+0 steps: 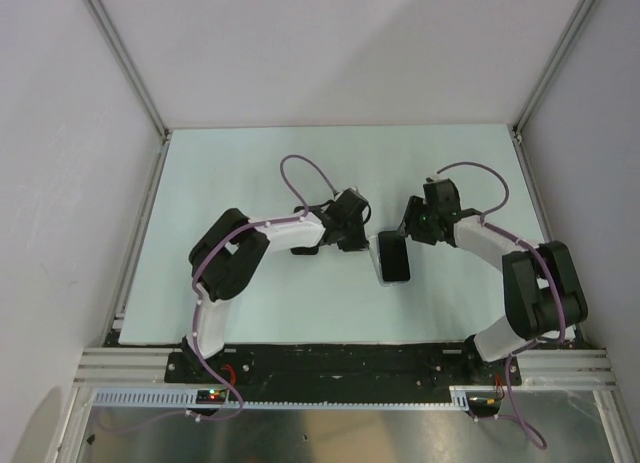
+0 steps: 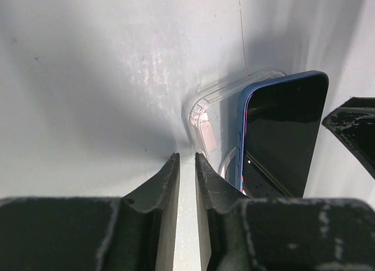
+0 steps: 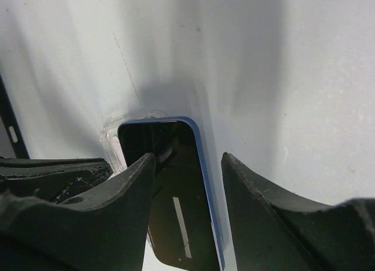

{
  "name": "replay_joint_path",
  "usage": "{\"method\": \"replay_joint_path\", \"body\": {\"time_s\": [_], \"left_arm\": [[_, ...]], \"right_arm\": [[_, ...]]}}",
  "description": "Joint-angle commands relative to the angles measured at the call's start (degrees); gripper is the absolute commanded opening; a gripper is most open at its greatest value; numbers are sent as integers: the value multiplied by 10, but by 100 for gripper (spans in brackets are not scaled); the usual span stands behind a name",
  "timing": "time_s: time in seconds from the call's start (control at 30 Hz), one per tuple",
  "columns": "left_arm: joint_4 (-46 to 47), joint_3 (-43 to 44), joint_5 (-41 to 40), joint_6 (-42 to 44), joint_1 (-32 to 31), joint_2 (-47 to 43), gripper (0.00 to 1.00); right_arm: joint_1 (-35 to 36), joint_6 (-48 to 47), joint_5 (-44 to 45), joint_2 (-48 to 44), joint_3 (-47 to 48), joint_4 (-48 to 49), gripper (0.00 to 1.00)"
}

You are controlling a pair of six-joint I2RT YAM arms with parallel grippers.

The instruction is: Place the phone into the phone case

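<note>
The phone (image 1: 394, 259), black screen up with a blue rim, lies partly over the clear phone case (image 1: 378, 251) at the table's middle, shifted to one side of it. In the left wrist view the phone (image 2: 281, 136) covers the case's right part and the case's clear corner (image 2: 205, 113) sticks out. My left gripper (image 2: 186, 158) is almost shut with a thin gap, empty, its tips at the case's near edge. My right gripper (image 3: 188, 158) is open over the phone (image 3: 176, 206), one finger above the screen, the other above the table beside it. The case corner (image 3: 111, 139) shows behind.
The pale green mat (image 1: 250, 173) covers the table between white walls. A metal rail (image 1: 340, 363) runs along the near edge. The two grippers, left (image 1: 360, 233) and right (image 1: 407, 233), face each other close over the phone.
</note>
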Motion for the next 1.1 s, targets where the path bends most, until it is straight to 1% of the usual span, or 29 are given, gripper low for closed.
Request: {"method": "replay_joint_path", "body": {"time_s": [0.0,0.13,0.37,0.57,0.83,1.07], "left_arm": [[-5,23,-6,13,3,14,21],[-5,32,-6,14,3,22,20],[-6,45,8,17,5,33,18],[-6,52,12,18,5,37,18],[-8,62,18,21,7,43,18],[-10,74,22,22,7,47,18]], "right_arm": [[-8,0,-43,23,21,49,54],[-10,-2,-51,38,21,54,53],[-6,-9,-49,51,20,49,50],[14,-17,-26,44,20,41,48],[45,-35,14,37,21,21,42],[64,-47,28,34,25,7,41]]}}
